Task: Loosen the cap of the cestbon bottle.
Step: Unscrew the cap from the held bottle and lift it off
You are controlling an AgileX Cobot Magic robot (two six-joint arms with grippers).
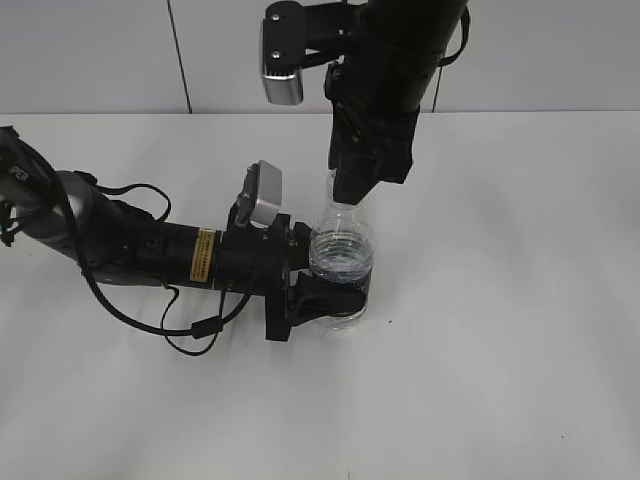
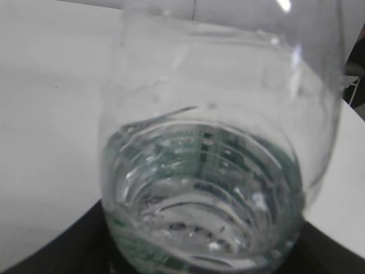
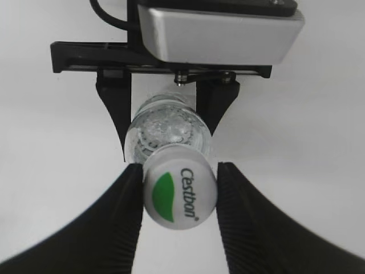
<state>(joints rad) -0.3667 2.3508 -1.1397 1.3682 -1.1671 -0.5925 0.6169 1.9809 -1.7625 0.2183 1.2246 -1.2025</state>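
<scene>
The cestbon bottle stands upright on the white table, clear and part full of water. My left gripper reaches in from the left and is shut on its lower body. In the left wrist view the bottle fills the middle of the frame, with the white table on either side and dark jaw parts at the bottom corners. My right gripper comes down from above and hides the bottle's top in the exterior view. In the right wrist view the white cap, with a green mark and "Cestbon" lettering, sits between the two black fingers, which press its sides.
The white table spreads to the right and front of the bottle. The left arm lies low across the table's left side with a black cable loop in front of it. A grey panelled wall stands behind.
</scene>
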